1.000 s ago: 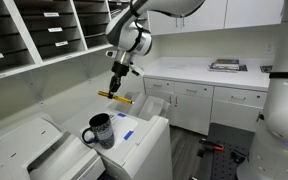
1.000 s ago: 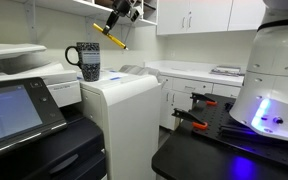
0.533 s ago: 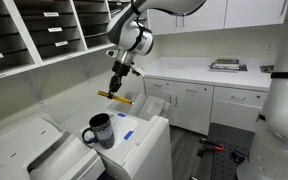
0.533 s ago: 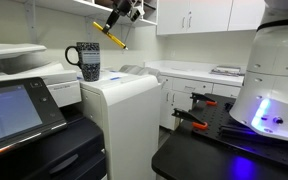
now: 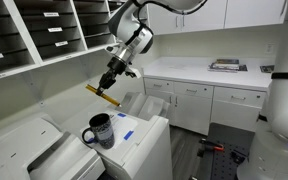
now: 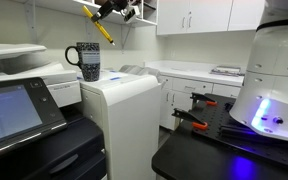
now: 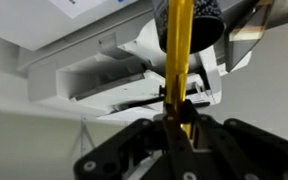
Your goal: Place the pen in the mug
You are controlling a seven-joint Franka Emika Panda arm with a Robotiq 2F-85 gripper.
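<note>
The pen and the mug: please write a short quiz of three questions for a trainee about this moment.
1. True or false: the pen stands inside the mug.
2. Choose one. The gripper is: A) open and empty; B) shut on the pen; C) holding the mug by its handle.
3. Fill in the missing word: in both exterior views, the pen is held in the air, ___ the level of the mug's rim.

Key: 1 false; 2 B; 3 above.
</note>
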